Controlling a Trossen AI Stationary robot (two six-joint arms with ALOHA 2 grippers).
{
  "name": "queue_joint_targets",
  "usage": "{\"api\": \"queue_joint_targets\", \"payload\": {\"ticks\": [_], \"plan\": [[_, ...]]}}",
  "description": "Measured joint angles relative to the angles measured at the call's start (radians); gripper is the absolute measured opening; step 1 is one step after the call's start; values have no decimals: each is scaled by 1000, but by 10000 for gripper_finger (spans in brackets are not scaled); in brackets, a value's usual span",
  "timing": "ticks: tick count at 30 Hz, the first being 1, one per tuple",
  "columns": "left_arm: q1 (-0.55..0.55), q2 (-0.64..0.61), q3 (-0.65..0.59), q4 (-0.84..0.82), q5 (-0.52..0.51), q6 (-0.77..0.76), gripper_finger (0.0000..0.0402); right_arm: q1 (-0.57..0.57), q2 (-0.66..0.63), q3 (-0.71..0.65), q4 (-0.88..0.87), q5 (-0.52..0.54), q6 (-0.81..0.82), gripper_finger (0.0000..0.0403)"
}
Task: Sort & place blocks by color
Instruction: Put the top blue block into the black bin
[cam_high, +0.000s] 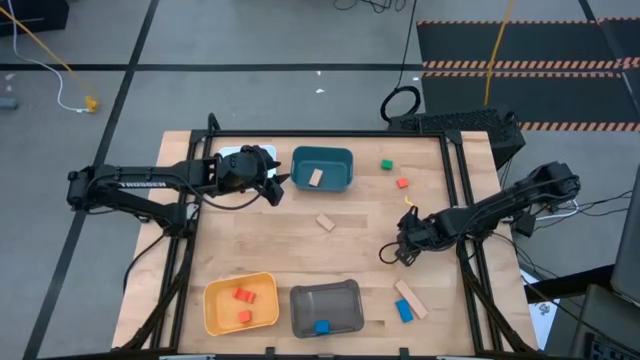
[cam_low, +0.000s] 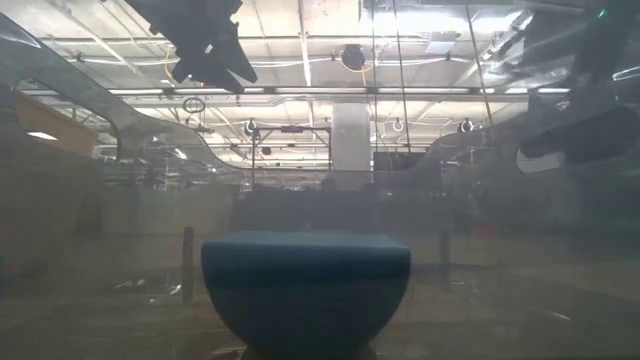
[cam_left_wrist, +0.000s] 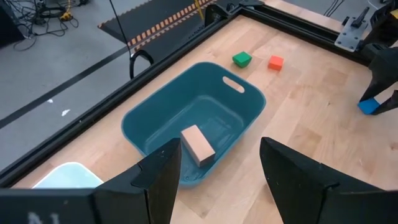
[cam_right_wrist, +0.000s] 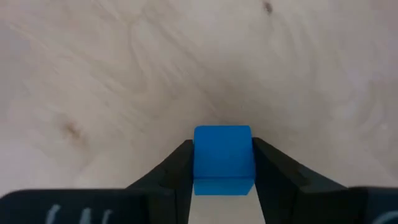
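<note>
My right gripper (cam_high: 403, 252) is at the table's right middle, pointing steeply down and shut on a small blue block (cam_right_wrist: 224, 155). My left gripper (cam_left_wrist: 217, 155) hangs open above the table beside the teal bin (cam_high: 340, 160), in which a tan block (cam_left_wrist: 198, 144) lies on the floor. On the wood lie a green block (cam_high: 386, 164), a red block (cam_high: 402, 182) and a tan block (cam_high: 325, 222). A tan bar (cam_high: 410, 298) and another blue block (cam_high: 404, 311) lie near the front right. My right gripper pinches the blue block by two opposite side faces (cam_right_wrist: 198, 163) between its two fingers, coming from above and pointing down. The block sits square between the fingertips. Whether it is clear of the wood, I cannot tell.
A yellow bin (cam_high: 262, 285) at the front left holds two red-orange blocks. Beside it a grey bin (cam_high: 300, 305) holds a blue block (cam_high: 321, 326). A white bin (cam_high: 232, 154) shows under my left arm. A black frame borders the table.
</note>
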Motion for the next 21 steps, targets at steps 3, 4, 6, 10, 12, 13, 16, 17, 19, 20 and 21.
{"api": "queue_joint_targets", "payload": {"ticks": [3,4,6,10,12,13,16,17,19,20,21], "plan": [[0,0,0,0,0,-12,218,0,-68,4,90,76,-17,118],[-1,0,0,0,0,-15,218,0,-86,5,121,106,-32,118],[-4,0,0,0,0,-24,218,0,-120,3,190,175,-79,118],[-18,0,0,0,0,-34,218,-1,-153,5,465,310,-206,118],[-32,1,0,0,1,-41,218,1,-142,5,637,336,-311,118],[-41,6,0,2,0,-43,218,1,-129,5,729,337,-367,118],[-74,26,-1,4,21,-44,218,2,-72,5,1000,336,-534,118],[-89,35,-1,14,24,-41,218,2,-49,5,1083,336,-589,118],[-127,60,-1,53,24,-25,218,2,-3,6,1220,332,-696,118],[-146,75,-1,76,24,-12,218,2,20,6,1276,333,-750,118],[-163,91,-1,97,25,1,218,2,40,6,1317,333,-799,118]]}}
